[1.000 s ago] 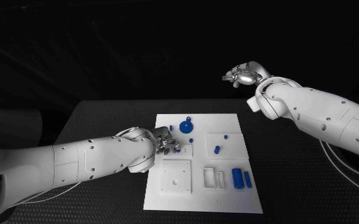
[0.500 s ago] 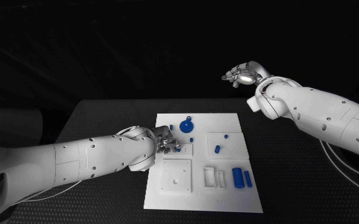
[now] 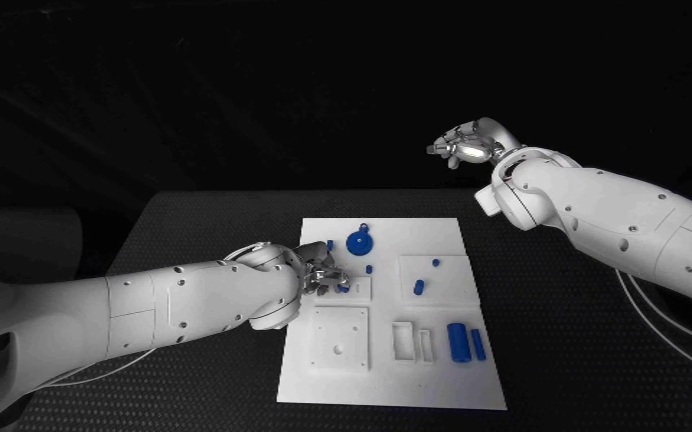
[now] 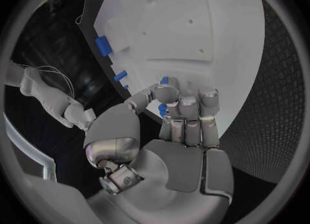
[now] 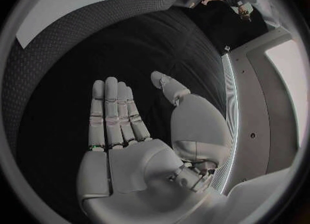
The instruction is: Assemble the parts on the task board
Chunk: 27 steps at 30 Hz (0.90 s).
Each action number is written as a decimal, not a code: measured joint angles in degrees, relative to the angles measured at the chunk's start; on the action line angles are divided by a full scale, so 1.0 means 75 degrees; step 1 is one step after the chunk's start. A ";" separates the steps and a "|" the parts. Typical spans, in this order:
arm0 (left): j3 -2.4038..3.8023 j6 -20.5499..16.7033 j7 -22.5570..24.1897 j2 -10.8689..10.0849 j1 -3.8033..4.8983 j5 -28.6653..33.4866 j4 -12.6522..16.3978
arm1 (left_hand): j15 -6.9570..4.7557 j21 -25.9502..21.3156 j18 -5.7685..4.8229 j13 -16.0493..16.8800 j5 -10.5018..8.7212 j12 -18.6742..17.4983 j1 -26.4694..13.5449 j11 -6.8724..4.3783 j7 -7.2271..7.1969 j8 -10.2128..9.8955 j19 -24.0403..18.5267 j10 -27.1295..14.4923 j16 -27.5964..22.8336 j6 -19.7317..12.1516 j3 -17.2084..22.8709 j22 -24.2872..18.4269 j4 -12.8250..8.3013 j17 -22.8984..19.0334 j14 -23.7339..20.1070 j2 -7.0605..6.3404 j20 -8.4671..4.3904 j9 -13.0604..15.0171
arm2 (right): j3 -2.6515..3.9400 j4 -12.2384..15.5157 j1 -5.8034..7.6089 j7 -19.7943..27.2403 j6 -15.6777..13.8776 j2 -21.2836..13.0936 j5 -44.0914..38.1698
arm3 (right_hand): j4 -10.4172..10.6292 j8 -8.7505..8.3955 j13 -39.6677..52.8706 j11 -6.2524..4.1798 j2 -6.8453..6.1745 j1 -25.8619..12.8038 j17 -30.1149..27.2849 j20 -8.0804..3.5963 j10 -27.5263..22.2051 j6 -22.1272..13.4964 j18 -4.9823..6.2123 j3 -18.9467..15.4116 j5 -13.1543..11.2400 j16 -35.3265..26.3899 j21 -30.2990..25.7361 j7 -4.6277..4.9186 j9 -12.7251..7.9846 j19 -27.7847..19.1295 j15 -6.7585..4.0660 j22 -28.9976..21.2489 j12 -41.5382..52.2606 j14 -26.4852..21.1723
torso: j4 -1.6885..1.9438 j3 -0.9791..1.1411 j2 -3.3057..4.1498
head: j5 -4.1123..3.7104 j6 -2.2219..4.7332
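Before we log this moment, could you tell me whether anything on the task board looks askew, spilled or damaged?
Nothing stands out. The task board lies flat on the table, the blue parts sit tidily on it, the left hand pinches a small blue piece at the board's left side, and the right hand hangs open above the table.

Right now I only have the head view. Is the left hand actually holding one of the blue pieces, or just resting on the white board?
Observer: It is holding one. The left wrist view shows the left hand pinching a blue piece between thumb and fingers, over the white board.
Operator: And the raised right hand, is there anything in it?
Observer: No. In the right wrist view the right hand is flat, with its fingers straight and its palm bare.
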 measured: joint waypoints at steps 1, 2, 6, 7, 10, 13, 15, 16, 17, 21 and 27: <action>0.0000 0.0000 0.0001 0.0000 0.0000 -0.0031 0.0001 | 0.0000 0.0000 0.0000 -0.0001 -0.0005 0.0000 0.0045 0.0000 0.0000 0.0011 0.0000 0.0000 0.0000 0.0002 -0.0001 0.0000 0.0001 -0.0002 0.0000 -0.0007 0.0000 0.0001 | 0.0000 0.0000 -0.0001 0.0000 0.0001 0.0000 0.0002 | 0.0000 0.0000 -0.0009 0.0000 0.0000 0.0000 -0.0001 0.0000 0.0000 0.0000 0.0000 0.0000 0.0005 0.0000 0.0000 0.0000 0.0000 0.0000 0.0000 0.0000 0.0023 0.0000 | 0.0000 0.0001 0.0000 | -0.0002 -0.0001; -0.0001 0.0000 0.0003 0.0000 0.0000 -0.0060 0.0002 | 0.0000 0.0002 0.0000 -0.0008 -0.0003 0.0000 0.0062 0.0000 0.0001 0.0023 0.0000 0.0000 0.0000 0.0003 -0.0002 0.0000 0.0002 -0.0001 0.0001 -0.0023 0.0000 0.0001 | -0.0001 -0.0001 -0.0003 0.0000 0.0002 0.0000 0.0004 | 0.0000 0.0000 -0.0018 0.0000 0.0000 0.0000 -0.0009 0.0000 0.0000 0.0000 0.0001 0.0000 0.0034 0.0000 0.0000 0.0000 0.0000 0.0000 0.0000 0.0002 0.0023 0.0000 | 0.0001 0.0000 0.0000 | -0.0004 -0.0001; -0.0002 -0.0010 0.0006 0.0001 -0.0002 -0.0195 0.0005 | 0.0001 0.0030 0.0000 -0.0008 0.0091 0.0036 0.0122 0.0000 -0.0005 0.0031 0.0000 0.0000 0.0018 0.0009 -0.0010 -0.0001 0.0010 -0.0010 0.0002 -0.0081 0.0000 0.0006 | -0.0002 -0.0007 -0.0007 0.0000 0.0007 0.0000 0.0012 | 0.0021 0.0026 -0.0047 0.0000 0.0000 0.0000 -0.0023 0.0000 0.0000 0.0000 0.0000 -0.0021 0.0056 0.0002 -0.0030 0.0000 -0.0008 0.0000 0.0000 0.0009 0.0029 0.0000 | 0.0001 0.0000 0.0000 | -0.0005 -0.0002; -0.0002 -0.0012 0.0006 0.0001 -0.0002 -0.0223 0.0004 | 0.0001 0.0030 0.0000 -0.0008 0.0091 0.0036 0.0128 0.0000 -0.0006 0.0031 0.0000 0.0000 0.0036 0.0010 -0.0010 0.0000 0.0010 -0.0010 0.0002 -0.0083 0.0000 0.0009 | -0.0002 -0.0008 -0.0008 0.0000 0.0008 0.0000 0.0013 | 0.0021 0.0026 -0.0053 0.0000 0.0013 -0.0013 -0.0024 0.0000 0.0000 0.0000 0.0000 -0.0021 0.0087 0.0028 -0.0030 0.0000 -0.0008 0.0000 0.0000 0.0009 0.0052 0.0000 | 0.0001 -0.0001 0.0000 | -0.0005 -0.0002; -0.0003 -0.0016 0.0006 0.0000 -0.0003 -0.0275 -0.0001 | 0.0004 0.0030 0.0000 -0.0008 0.0091 0.0046 0.0141 0.0000 -0.0006 0.0031 0.0000 0.0000 0.0036 0.0011 -0.0011 -0.0001 0.0011 -0.0010 0.0006 -0.0075 0.0000 0.0012 | -0.0004 -0.0008 -0.0010 0.0000 0.0011 0.0000 0.0018 | 0.0021 0.0026 -0.0063 0.0000 0.0030 -0.0031 -0.0024 0.0000 0.0000 0.0000 0.0000 -0.0021 0.0088 0.0029 -0.0030 0.0000 -0.0008 0.0000 -0.0027 0.0015 0.0052 -0.0027 | 0.0001 -0.0001 0.0000 | -0.0006 0.0004; -0.0005 -0.0019 0.0001 -0.0003 -0.0004 -0.0323 -0.0007 | 0.0011 0.0030 0.0000 -0.0007 0.0091 0.0065 0.0148 0.0000 -0.0007 0.0030 0.0000 0.0000 0.0036 0.0012 -0.0017 0.0002 0.0016 -0.0010 0.0012 -0.0069 0.0000 0.0020 | -0.0005 -0.0008 -0.0012 0.0000 0.0015 0.0001 0.0023 | 0.0021 0.0026 -0.0072 0.0000 0.0031 -0.0031 -0.0034 0.0000 0.0000 0.0000 0.0000 -0.0021 0.0088 0.0029 -0.0030 0.0000 -0.0007 0.0000 -0.0027 0.0015 0.0052 -0.0027 | 0.0002 -0.0002 0.0000 | -0.0006 0.0010; -0.0005 -0.0022 -0.0002 -0.0006 -0.0005 -0.0347 -0.0007 | 0.0011 0.0030 0.0000 -0.0007 0.0091 0.0065 0.0148 0.0000 -0.0007 0.0030 0.0000 0.0000 0.0036 0.0012 -0.0022 0.0006 0.0020 -0.0010 0.0013 -0.0069 0.0000 0.0027 | -0.0005 -0.0007 -0.0013 0.0000 0.0017 0.0002 0.0027 | 0.0021 0.0026 -0.0076 0.0000 0.0030 -0.0031 -0.0034 0.0000 0.0000 0.0000 0.0000 -0.0021 0.0088 0.0029 -0.0030 0.0000 -0.0007 0.0000 -0.0027 0.0015 0.0052 -0.0027 | 0.0003 -0.0003 0.0000 | -0.0006 0.0011; -0.0005 -0.0024 -0.0003 -0.0008 -0.0005 -0.0354 -0.0008 | 0.0012 0.0030 0.0000 -0.0007 0.0096 0.0065 0.0148 0.0000 -0.0007 0.0029 0.0000 0.0000 0.0036 0.0013 -0.0022 0.0006 0.0020 -0.0010 0.0013 -0.0069 0.0000 0.0027 | -0.0005 -0.0007 -0.0013 0.0000 0.0018 0.0002 0.0028 | 0.0021 0.0026 -0.0081 0.0000 0.0030 -0.0031 -0.0034 0.0000 0.0000 0.0001 0.0001 -0.0021 0.0088 0.0029 -0.0030 -0.0001 -0.0007 0.0000 -0.0027 0.0015 0.0052 -0.0027 | 0.0004 -0.0003 0.0000 | -0.0006 0.0011; -0.0005 -0.0026 -0.0003 -0.0009 -0.0005 -0.0361 -0.0009 | 0.0012 0.0030 0.0000 -0.0007 0.0121 0.0065 0.0148 0.0000 -0.0007 0.0028 0.0000 0.0000 0.0036 0.0012 -0.0023 0.0006 0.0020 -0.0010 0.0014 -0.0069 0.0000 0.0027 | -0.0006 -0.0007 -0.0013 0.0000 0.0019 0.0002 0.0030 | 0.0021 0.0026 -0.0083 0.0000 0.0030 -0.0031 -0.0034 0.0000 0.0000 0.0001 0.0000 -0.0021 0.0088 0.0029 -0.0030 -0.0001 -0.0007 0.0000 -0.0027 0.0018 0.0052 -0.0027 | 0.0004 -0.0002 0.0000 | -0.0006 0.0011; -0.0004 -0.0032 -0.0005 -0.0016 -0.0005 -0.0393 -0.0010 | 0.0013 0.0060 0.0000 -0.0007 0.0122 0.0065 0.0148 0.0000 -0.0007 0.0021 0.0000 0.0000 0.0065 0.0013 -0.0032 0.0005 0.0029 -0.0010 0.0015 -0.0069 0.0000 0.0030 | -0.0007 -0.0006 -0.0014 -0.0001 0.0023 0.0002 0.0036 | 0.0021 0.0025 -0.0095 0.0000 0.0030 -0.0031 -0.0043 0.0000 0.0000 0.0001 0.0001 -0.0021 0.0088 0.0028 -0.0030 -0.0001 -0.0013 0.0001 -0.0027 0.0022 0.0080 -0.0027 | 0.0004 -0.0003 0.0000 | -0.0006 0.0009; -0.0003 -0.0030 -0.0008 -0.0015 -0.0005 -0.0403 -0.0003 | 0.0015 0.0060 0.0000 -0.0007 0.0122 0.0068 0.0148 0.0000 -0.0007 0.0015 0.0000 0.0000 0.0065 0.0014 -0.0033 0.0004 0.0029 -0.0009 0.0018 -0.0068 0.0000 0.0030 | -0.0008 -0.0006 -0.0015 -0.0002 0.0030 0.0001 0.0042 | 0.0021 0.0025 -0.0105 0.0000 0.0030 -0.0030 -0.0051 0.0000 0.0000 0.0002 0.0000 -0.0021 0.0118 0.0028 -0.0030 -0.0001 -0.0014 0.0001 -0.0027 0.0022 0.0081 -0.0027 | 0.0001 -0.0004 0.0000 | -0.0017 0.0011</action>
